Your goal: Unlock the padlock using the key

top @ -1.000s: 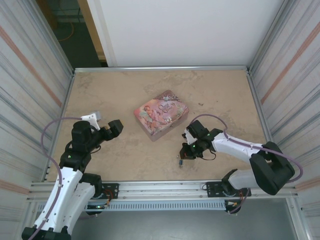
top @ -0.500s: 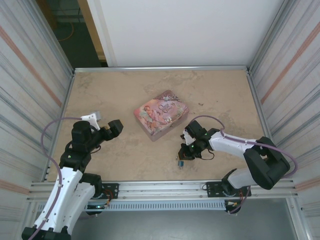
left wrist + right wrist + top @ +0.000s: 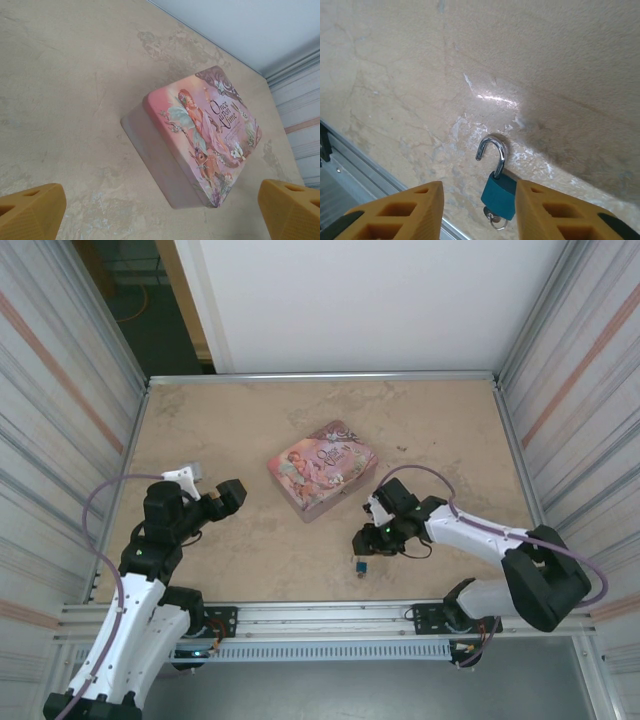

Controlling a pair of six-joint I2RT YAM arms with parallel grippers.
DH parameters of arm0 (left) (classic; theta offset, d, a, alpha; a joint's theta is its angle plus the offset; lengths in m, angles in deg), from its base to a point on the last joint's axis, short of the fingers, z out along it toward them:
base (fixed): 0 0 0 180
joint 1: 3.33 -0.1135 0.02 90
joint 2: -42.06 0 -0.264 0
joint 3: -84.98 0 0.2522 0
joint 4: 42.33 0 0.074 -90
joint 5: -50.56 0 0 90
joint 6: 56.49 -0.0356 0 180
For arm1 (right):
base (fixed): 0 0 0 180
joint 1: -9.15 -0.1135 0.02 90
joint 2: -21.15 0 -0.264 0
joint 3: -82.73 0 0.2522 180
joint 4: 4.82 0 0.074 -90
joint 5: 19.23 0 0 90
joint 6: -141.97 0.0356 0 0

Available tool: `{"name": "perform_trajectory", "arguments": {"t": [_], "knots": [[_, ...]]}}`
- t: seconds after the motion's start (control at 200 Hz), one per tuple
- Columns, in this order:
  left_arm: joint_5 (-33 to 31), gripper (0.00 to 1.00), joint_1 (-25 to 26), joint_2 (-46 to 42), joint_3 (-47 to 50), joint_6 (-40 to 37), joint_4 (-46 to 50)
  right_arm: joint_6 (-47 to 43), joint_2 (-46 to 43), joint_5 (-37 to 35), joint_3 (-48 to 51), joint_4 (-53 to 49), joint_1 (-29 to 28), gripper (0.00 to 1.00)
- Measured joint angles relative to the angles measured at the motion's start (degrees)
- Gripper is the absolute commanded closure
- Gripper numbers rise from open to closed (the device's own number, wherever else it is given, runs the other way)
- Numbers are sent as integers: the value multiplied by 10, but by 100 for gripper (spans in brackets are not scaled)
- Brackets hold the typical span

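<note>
Though the metal at its six o'clock end is unclear, the tiny blue padlock, steel shackle open, lies between the right gripper's parted fingers, with the left gripper spread wide.

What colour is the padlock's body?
Teal blue. The padlock shows best in the right wrist view.

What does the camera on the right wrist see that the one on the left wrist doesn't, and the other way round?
Right wrist view: a small blue padlock lying between that arm's jaws, its shackle open with one end free, and a metal rail along the near edge. Left wrist view: a pink illustrated tin lettered "Once upon a time", and a white wall beyond it. Shared: the beige table and, at the bottom, orange jaws standing apart.
</note>
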State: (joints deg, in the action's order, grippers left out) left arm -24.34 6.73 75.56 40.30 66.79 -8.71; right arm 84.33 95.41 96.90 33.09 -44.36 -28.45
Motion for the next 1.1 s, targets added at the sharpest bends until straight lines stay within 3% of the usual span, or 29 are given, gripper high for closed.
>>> {"name": "perform_trajectory", "arguments": {"t": [0.536, 0.847, 1.102], "knots": [[-16, 1, 0, -12, -9, -1, 23, -53, -150, -68, -11, -28, 43, 27], [-51, 1, 0, -15, -19, -32, 31, -63, -240, -125, -11, 6, 119, 0], [-111, 1, 0, -28, -31, -80, 40, -91, -292, -175, -5, 49, 173, 1]]}}
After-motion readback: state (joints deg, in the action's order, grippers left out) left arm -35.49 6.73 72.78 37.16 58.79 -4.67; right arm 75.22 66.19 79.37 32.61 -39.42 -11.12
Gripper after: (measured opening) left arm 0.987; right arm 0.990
